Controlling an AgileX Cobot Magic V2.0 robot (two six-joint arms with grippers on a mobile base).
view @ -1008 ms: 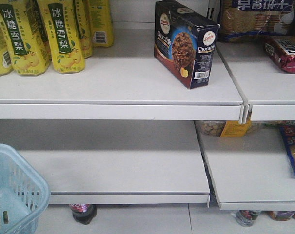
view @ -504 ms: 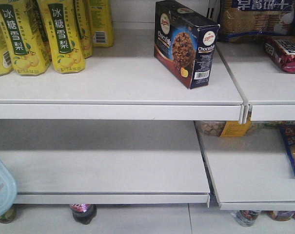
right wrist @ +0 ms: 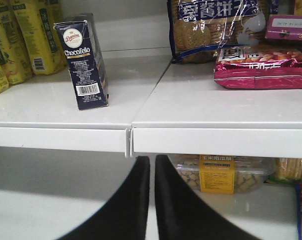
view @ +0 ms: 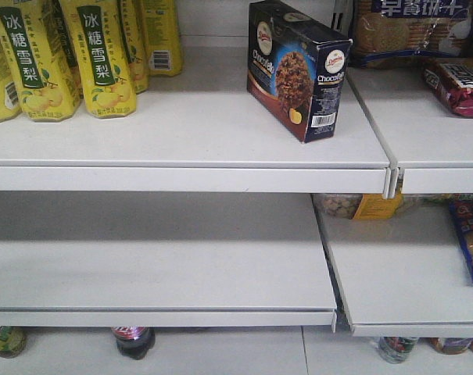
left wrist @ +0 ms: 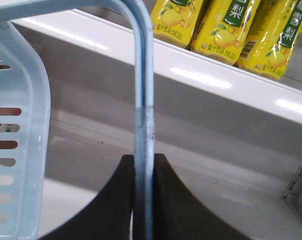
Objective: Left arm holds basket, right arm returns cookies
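The cookies, a dark navy box (view: 299, 70) with a cookie picture, stand upright on the upper white shelf (view: 181, 148), barcode end facing front. They also show in the right wrist view (right wrist: 86, 62), up and left of my right gripper (right wrist: 152, 159). That gripper is shut and empty, below the shelf's front edge. My left gripper (left wrist: 144, 159) is shut on the light blue hoop handle (left wrist: 143, 100) of the basket (left wrist: 16, 125), whose slotted side hangs at the left. Basket and both arms are out of the front view.
Yellow drink bottles (view: 64, 55) stand at the upper shelf's left. Biscuit packets (view: 408, 27) and a red packet (view: 459, 86) lie on the right shelf section. A clear tub with a yellow label (right wrist: 218, 172) sits on the lower shelf. Bottles (view: 133, 340) stand below.
The basket has slid left out of the front view, from the lower left corner to gone. The cookies box has not moved.
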